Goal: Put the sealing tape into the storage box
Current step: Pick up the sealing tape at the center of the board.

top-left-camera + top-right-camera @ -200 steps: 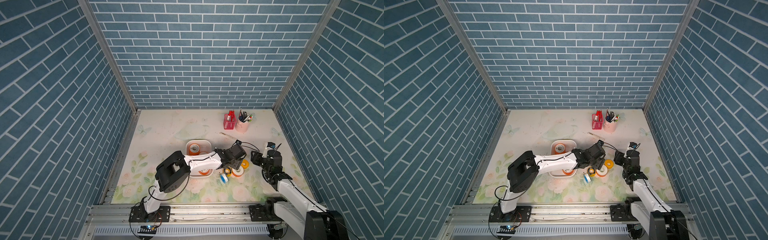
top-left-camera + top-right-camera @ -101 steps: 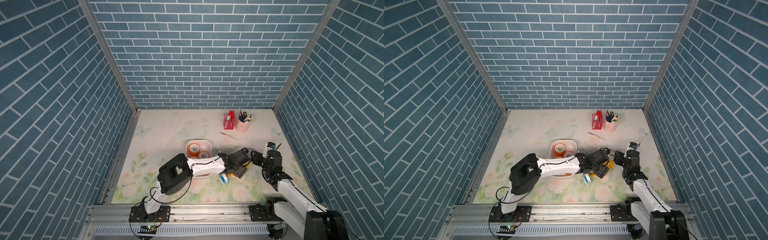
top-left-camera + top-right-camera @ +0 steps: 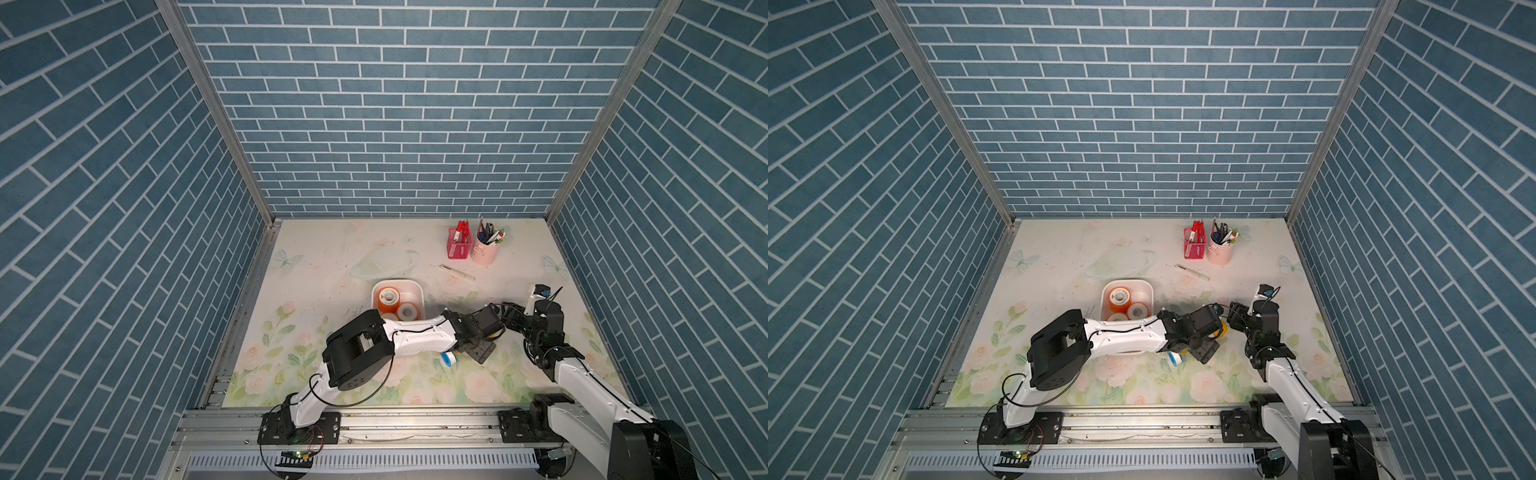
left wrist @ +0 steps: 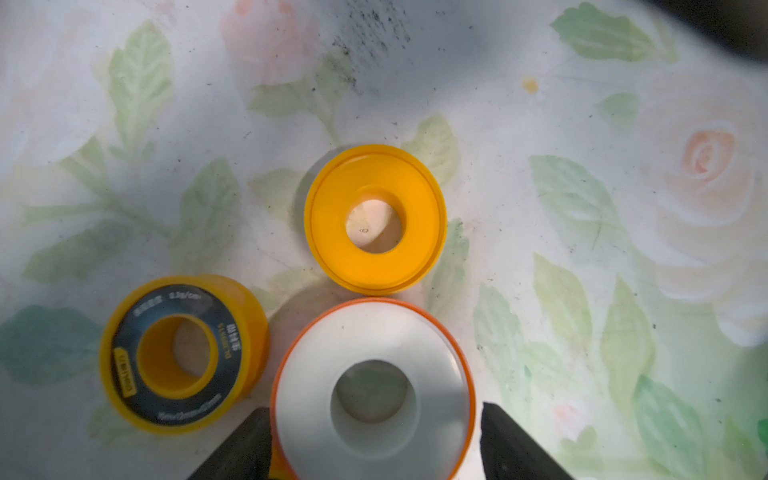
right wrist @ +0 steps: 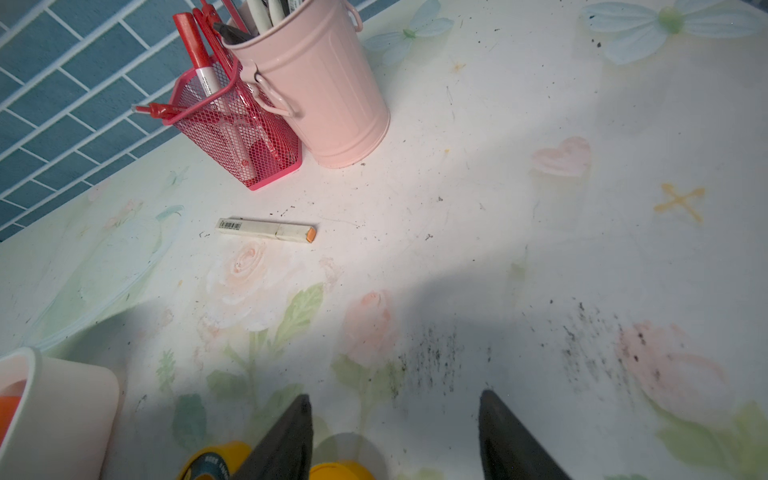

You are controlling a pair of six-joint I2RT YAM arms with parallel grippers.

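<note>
— On the counter [image 3: 316,257], in both top views, where is the sealing tape [image 3: 388,300] lying?

— Partly in the storage box [image 3: 411,291]: an orange spool [image 3: 1119,300] and a white spool [image 3: 407,311] are sitting inside it, and a third is showing half hidden by the left arm. A blue spool [image 3: 449,358] is lying outside, just beside the left claw [image 3: 478,352], which is reaching low to the right of the box. A sliver of yellow flange [image 3: 1224,329] is peeking out between the two claws; the right claw [image 3: 508,318] is hovering near.

— And through the left wrist camera?

— The left claw [image 4: 374,409] is standing released, its fingers [image 4: 245,451] straddling a white-faced spool [image 4: 372,399] with an orange rim, lying flat on the counter. One finger is touching the rim; the other is showing a thin gap. A plain yellow spool [image 4: 376,218] is lying just beyond it, almost touching, and a black-labelled spool [image 4: 183,353] is lying just beside it.

— The right wrist camera?

— The right claw [image 5: 395,395] is hanging spread apart, gripping nothing, above the counter. The black-labelled spool [image 5: 208,461] and the plain yellow spool [image 5: 340,469] are showing near its fingers, and a corner of the storage box [image 5: 70,407] is showing orange inside. Farther off a marker [image 5: 266,230] is lying alone, and a pink cup [image 5: 328,95] of pens is standing against a red mesh basket [image 5: 241,133] by the wall.
</note>
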